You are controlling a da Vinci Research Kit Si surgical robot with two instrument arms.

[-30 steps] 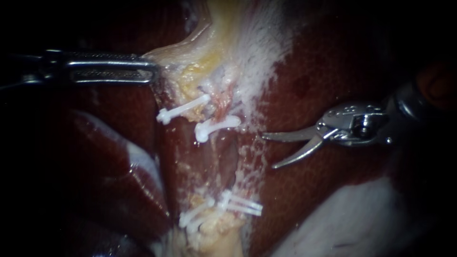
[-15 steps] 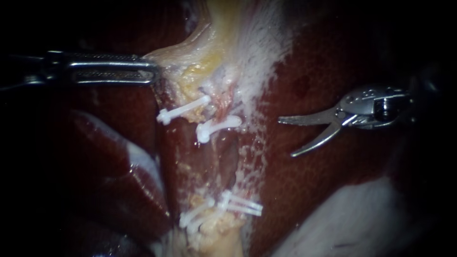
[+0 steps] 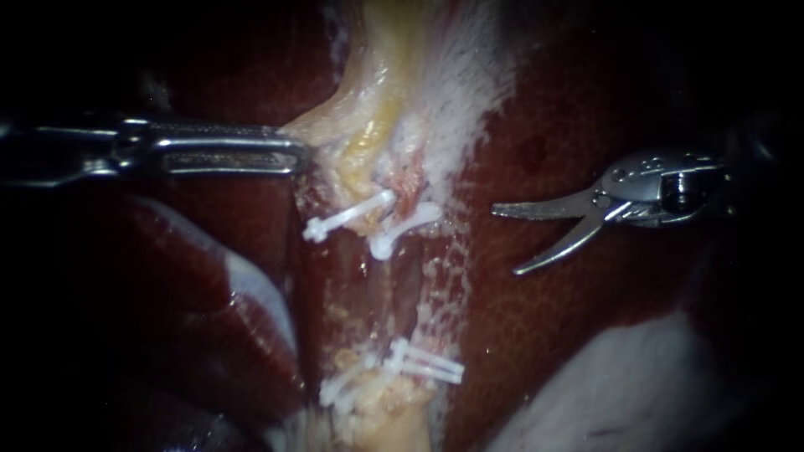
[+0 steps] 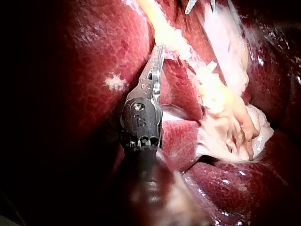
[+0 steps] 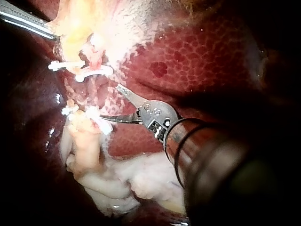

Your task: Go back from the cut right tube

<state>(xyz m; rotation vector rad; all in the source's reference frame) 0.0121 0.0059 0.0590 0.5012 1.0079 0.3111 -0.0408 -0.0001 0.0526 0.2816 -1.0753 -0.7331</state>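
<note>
- Endoscope view: right instrument [image 3: 506,241] out to the right of the clipped strip, over bare liver [image 3: 544,142], touching neither tube nor clip.
- Two curved blades spread wide, nothing between them, tips turned toward the tube.
- Cut right tube [image 3: 409,177] mid-view: reddish upper stump crossed by the upper right clip [image 3: 406,228]. Lower stump under a bunch of lower clips [image 3: 425,363]. Raw gap between the two ends.
- Upper left clip [image 3: 345,216] just beside its neighbour, on the strand to the left.
- Left instrument [image 3: 297,152] in from the left, lying level, jaws clamped on the edge of the yellow tissue [image 3: 368,142] above the upper clips. Tissue drawn out toward the jaws.
- Pale white tissue [image 3: 645,385] below the right instrument, well apart from it.
- Right wrist view: same blades parted, ahead of the shaft. One tip near the lower clips from this angle, contact not discernible here. Upper clips farther ahead, left instrument beyond them at the yellow tissue.
- Left wrist view: left jaws reaching into the yellow strand, tips partly hidden by it. Liver on either side of the shaft.
</note>
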